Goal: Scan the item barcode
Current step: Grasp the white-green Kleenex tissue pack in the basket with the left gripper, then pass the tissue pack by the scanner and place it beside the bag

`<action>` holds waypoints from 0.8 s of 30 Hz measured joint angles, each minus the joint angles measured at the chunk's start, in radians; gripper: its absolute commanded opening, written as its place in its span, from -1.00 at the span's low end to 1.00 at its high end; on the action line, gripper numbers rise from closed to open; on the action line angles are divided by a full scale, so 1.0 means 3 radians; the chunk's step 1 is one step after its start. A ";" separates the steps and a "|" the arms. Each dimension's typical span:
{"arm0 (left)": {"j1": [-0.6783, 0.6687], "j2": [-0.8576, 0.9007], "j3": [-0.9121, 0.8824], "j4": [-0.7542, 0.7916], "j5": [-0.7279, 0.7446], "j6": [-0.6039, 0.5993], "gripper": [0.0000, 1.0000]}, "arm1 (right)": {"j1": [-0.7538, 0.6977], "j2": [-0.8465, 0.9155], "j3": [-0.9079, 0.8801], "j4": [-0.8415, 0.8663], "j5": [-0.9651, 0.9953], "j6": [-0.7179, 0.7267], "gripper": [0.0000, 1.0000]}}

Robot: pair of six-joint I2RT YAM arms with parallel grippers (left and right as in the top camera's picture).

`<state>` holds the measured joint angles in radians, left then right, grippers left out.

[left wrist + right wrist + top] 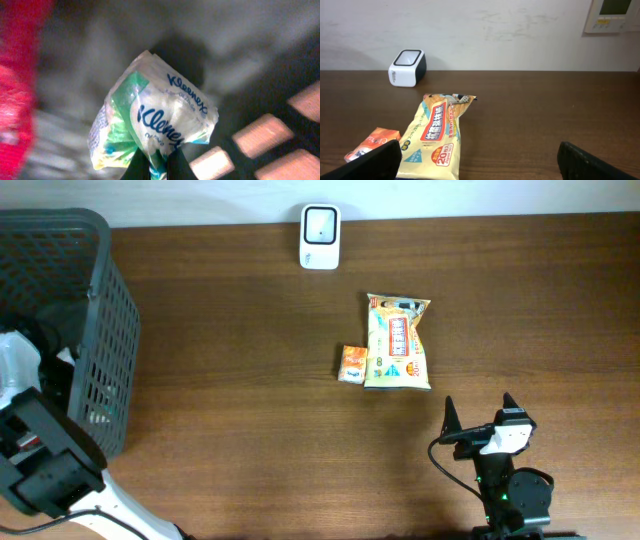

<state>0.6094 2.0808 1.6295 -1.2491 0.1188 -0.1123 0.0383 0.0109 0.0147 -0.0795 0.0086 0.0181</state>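
Note:
My left gripper (pixel 159 161) is shut on the lower edge of a white and green Kleenex tissue pack (pixel 160 117), which fills the middle of the left wrist view inside the basket. No barcode shows on the pack. From overhead the left arm (pixel 35 395) reaches into the dark mesh basket (pixel 112 310), so its fingers are hidden there. The white barcode scanner (pixel 320 237) stands at the table's far edge, and it is also in the right wrist view (pixel 407 68). My right gripper (pixel 478 416) rests open near the front right, with nothing between its fingers (pixel 370 162).
A yellow wet-wipes pack (pixel 397 342) and a small orange box (pixel 352 364) lie mid-table, ahead of the right gripper (pixel 480 161). Something red (pixel 15 100) lies left of the tissue pack in the basket. The basket's mesh wall (pixel 260 135) is close on the right.

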 measured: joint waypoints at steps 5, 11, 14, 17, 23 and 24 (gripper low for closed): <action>-0.0009 0.0079 0.0875 -0.0465 0.0416 0.0000 -1.00 | 0.0000 0.0000 0.0000 0.0001 0.0001 0.0001 0.97; -0.0005 0.0045 0.2510 -0.0944 0.0577 0.0000 -1.00 | 0.0001 0.0000 0.0000 0.0001 0.0001 0.0001 0.97; -0.0005 -0.0097 0.3171 -0.1090 0.0707 -0.0072 -1.00 | 0.0000 0.0000 0.0000 0.0001 0.0001 0.0000 0.97; -0.0023 -0.0384 0.3451 -0.1185 0.0895 -0.0355 -1.00 | 0.0000 0.0000 0.0000 0.0001 0.0001 0.0001 0.97; -0.0355 -0.0781 0.3524 -0.1457 0.1227 -0.0969 -1.00 | 0.0000 0.0000 0.0000 0.0001 0.0001 0.0000 0.97; -0.0492 -0.0776 0.3515 -0.1457 0.1264 -0.1006 -1.00 | 0.0000 0.0000 0.0000 0.0001 0.0001 0.0003 0.97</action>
<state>0.4618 1.8481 2.6839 -1.6863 0.4980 -0.4141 0.0383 0.0109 0.0147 -0.0792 0.0090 0.0189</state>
